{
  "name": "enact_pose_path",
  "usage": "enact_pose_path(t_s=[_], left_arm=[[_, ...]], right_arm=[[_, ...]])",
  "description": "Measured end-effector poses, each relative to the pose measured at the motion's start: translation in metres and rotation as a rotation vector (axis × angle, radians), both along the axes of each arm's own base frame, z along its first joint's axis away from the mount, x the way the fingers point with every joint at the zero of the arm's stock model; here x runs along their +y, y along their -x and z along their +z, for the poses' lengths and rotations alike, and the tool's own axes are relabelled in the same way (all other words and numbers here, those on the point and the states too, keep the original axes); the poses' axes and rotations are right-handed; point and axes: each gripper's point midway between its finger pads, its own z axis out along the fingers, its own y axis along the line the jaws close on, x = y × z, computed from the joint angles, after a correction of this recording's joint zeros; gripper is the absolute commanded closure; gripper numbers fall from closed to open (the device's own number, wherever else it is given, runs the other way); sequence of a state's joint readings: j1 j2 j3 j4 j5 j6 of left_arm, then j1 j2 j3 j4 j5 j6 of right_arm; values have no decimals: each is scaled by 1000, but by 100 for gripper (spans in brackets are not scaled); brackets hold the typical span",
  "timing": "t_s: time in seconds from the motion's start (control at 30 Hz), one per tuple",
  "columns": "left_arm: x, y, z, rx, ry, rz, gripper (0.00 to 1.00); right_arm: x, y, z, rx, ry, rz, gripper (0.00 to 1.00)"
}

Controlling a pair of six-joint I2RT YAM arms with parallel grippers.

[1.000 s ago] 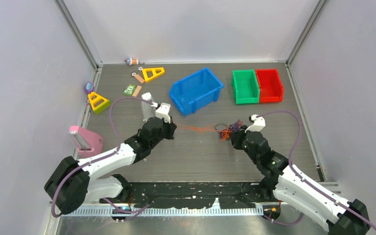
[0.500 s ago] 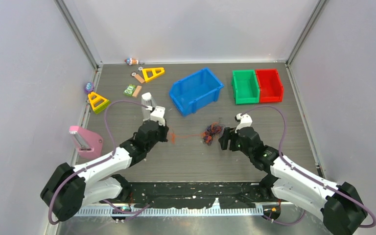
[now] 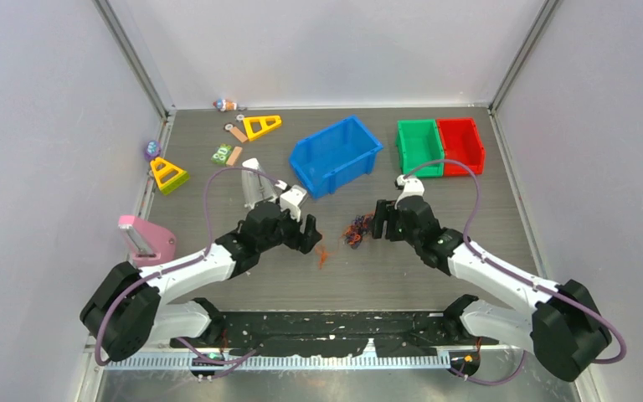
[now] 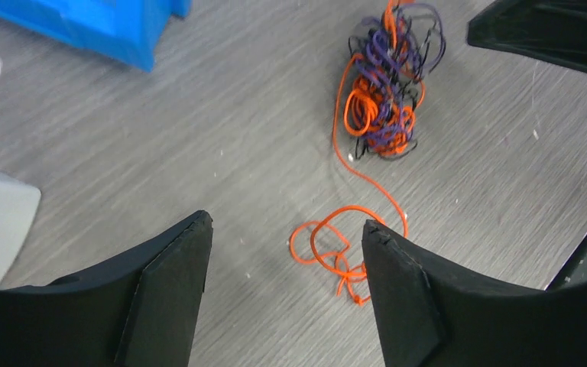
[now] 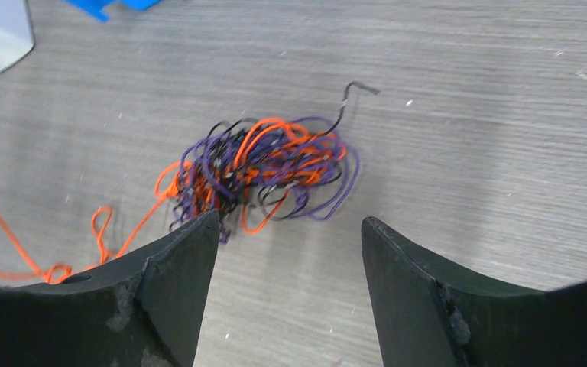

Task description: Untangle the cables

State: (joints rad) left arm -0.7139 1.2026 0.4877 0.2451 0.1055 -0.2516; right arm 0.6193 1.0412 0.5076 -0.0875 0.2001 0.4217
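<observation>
Nearest me on the left, the left gripper (image 4: 287, 223) has its fingers spread wide with nothing pinched. An orange strand (image 4: 336, 248) lies in loose loops on the table (image 3: 385, 276) right under its tips. Over on the right, the right gripper (image 5: 290, 222) is spread too and empty, its fingers sitting just to the right of the cables (image 5: 264, 168). From above, that clump sits mid-table between the two grippers, just beside the right one and a little apart from the left. It's a tight little nest of purple, black and orange, and only that one orange strand trails out of it toward the left. I'd call this early going: one end is teased free, the purple and black aren't separated at all, and most of the job is left. Farther back, the blue bin (image 3: 335, 155) and the green bin (image 3: 419, 148) beside the red bin (image 3: 460, 145) hold none of the cables.
</observation>
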Motion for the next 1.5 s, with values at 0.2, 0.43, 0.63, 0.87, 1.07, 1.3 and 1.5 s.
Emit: enact_pose_path(t_s=[0.2,0.43,0.63,0.87,1.07,1.3,1.5], left_arm=[[-30,-19,39,-50,1,-40,26],[-78,-36,40,-6,-25,-128,27],[-101,-23,-10,154,-91,-221,37],[-110,-8,-47,302,-124,-277,93],[-108,-9,-49,322,-131,-258,100],[-63,-9,-34,298,-29,-143,100],[-43,-3,-9,244,88,-122,100]], right_arm=[[-19,-27,-17,80,-43,-103,39],[2,-27,-46,208,-149,-35,66],[20,-27,-37,203,-231,27,91],[22,-23,-34,196,-248,44,95],[14,-22,-35,195,-235,12,94],[-73,-30,-3,52,-165,-304,95],[-123,-14,27,-92,-133,-478,57]])
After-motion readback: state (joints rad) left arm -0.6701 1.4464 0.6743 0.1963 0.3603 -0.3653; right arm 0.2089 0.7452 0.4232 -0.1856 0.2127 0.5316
